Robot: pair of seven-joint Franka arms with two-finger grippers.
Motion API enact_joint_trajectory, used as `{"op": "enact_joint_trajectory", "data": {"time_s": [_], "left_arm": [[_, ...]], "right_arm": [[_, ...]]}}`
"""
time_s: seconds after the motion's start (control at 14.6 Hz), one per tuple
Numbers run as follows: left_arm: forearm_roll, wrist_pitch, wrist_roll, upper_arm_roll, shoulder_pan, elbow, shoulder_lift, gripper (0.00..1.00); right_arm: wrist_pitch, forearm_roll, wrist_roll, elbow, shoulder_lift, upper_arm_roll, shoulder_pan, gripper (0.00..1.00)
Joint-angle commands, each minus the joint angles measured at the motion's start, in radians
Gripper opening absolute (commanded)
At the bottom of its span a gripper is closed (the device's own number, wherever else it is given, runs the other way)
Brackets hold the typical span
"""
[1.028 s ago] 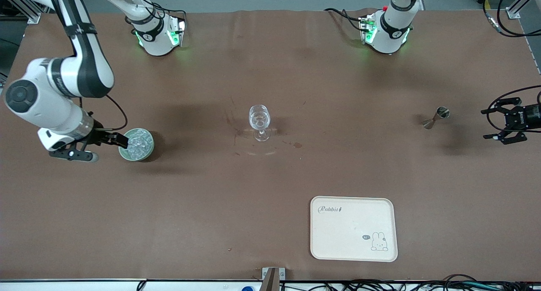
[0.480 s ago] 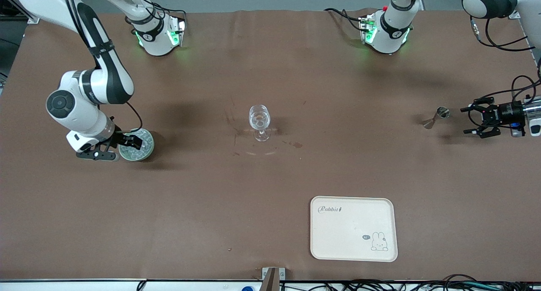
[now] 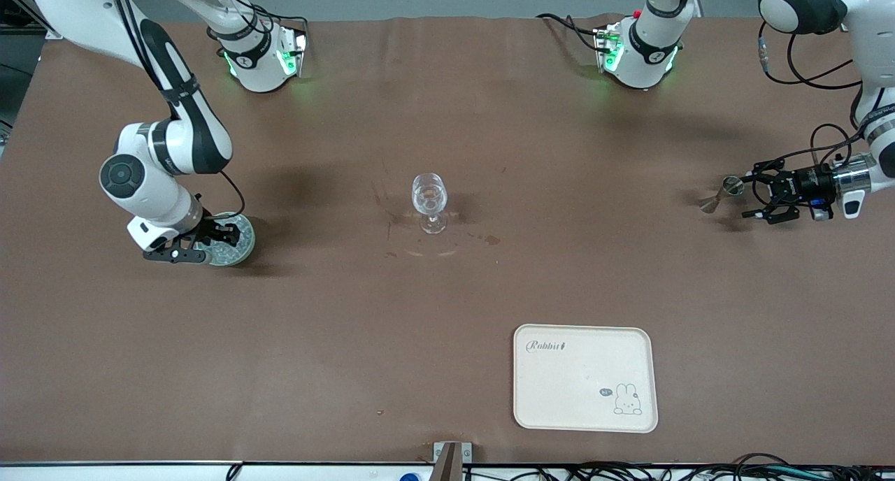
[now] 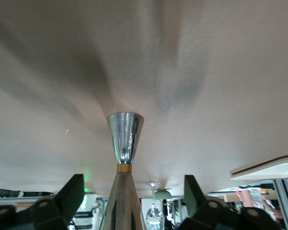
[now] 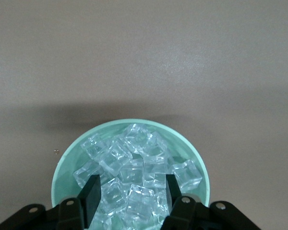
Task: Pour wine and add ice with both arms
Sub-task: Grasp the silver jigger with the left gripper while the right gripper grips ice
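Looking early to us: wine glass (image 3: 428,200) seems empty. Right gripper (image 5: 130,194) fingers spread in ice (image 5: 134,177); left gripper (image 4: 127,194) wide just short of jigger (image 4: 124,143), at glass's 3 o'clock.

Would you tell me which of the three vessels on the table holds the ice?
The pale green bowl under the right gripper holds the ice; the wine glass and metal jigger hold none.

The cream tray (image 3: 584,378) reads "Rabbit", with "hi" beside its drawn rabbit.
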Motion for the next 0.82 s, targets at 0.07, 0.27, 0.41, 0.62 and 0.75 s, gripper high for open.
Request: {"op": "enact_joint_trajectory", "data": {"time_s": [0.07,0.27,0.41,0.62,0.75], "left_arm": [[-0.070,-0.004,0.075,0.011,-0.015,-0.060,0.016,0.84],[-0.105,-0.004,0.092,0.010,-0.025,-0.091,0.023,0.79],[-0.119,-0.003,0.092,0.010,-0.026,-0.106,0.023,0.74],[-0.131,-0.003,0.092,0.010,-0.026,-0.119,0.023,0.72],[-0.133,-0.003,0.090,0.010,-0.027,-0.122,0.023,0.68]], "right_arm": [[0.023,-0.007,-0.001,-0.031,-0.006,0.001,-0.005,0.57],[0.026,-0.007,0.001,-0.030,0.011,0.001,-0.006,0.50],[0.026,-0.005,0.001,-0.030,0.014,0.001,-0.006,0.49],[0.028,-0.005,0.001,-0.030,0.023,0.001,-0.006,0.48],[0.044,-0.005,0.002,-0.031,0.031,0.001,-0.006,0.47]]}}
